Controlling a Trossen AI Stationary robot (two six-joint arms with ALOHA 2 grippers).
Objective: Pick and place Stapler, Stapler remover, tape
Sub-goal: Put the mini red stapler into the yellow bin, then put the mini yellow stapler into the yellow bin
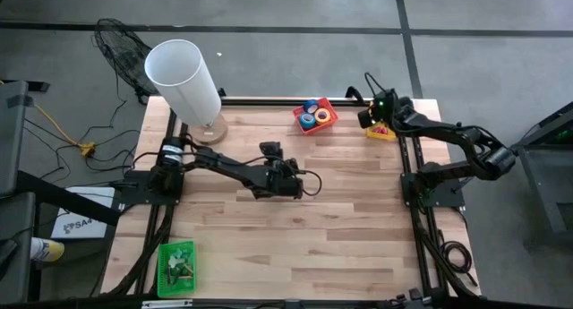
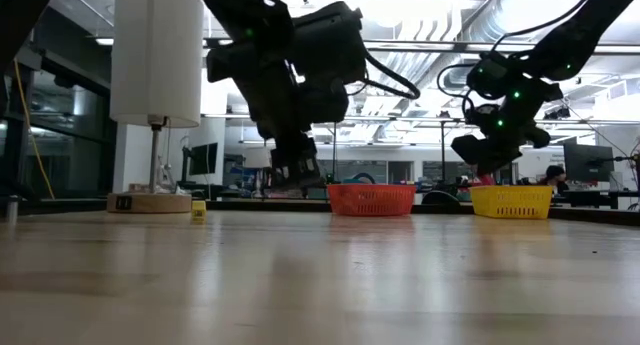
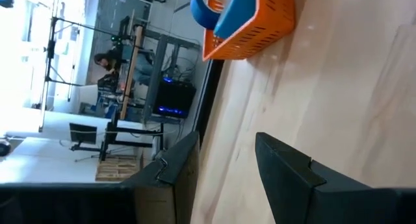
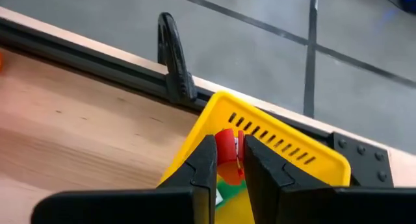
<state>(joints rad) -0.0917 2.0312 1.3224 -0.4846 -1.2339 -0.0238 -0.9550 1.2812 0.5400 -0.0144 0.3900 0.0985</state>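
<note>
Over the yellow basket: my right gripper hangs at the bench's far right corner, fingers pinched on a small red piece, nearly closed.
Yellow basket: sits at the far edge of the bench; something green and red shows inside it under the fingers.
Red piece: between the two right fingers, touching both, above the basket's inside; I cannot tell what the thing is.
Step in hand, my judgement: either lifting the red piece out or setting it in; I cannot tell which.
How I would do it well: keep the fingers upright and centred inside the basket walls, move straight up or down, avoid clipping the rim.
Left gripper: mid-bench, low over the wood, fingers partly open and empty.
Tape: two blue rolls and a yellow-orange one in the orange basket, at the far edge, well apart from the left fingers and left of the yellow basket.
Green basket: near left corner, with dark items I cannot identify.
Lamp: far left of the bench, clear of both arms.
</note>
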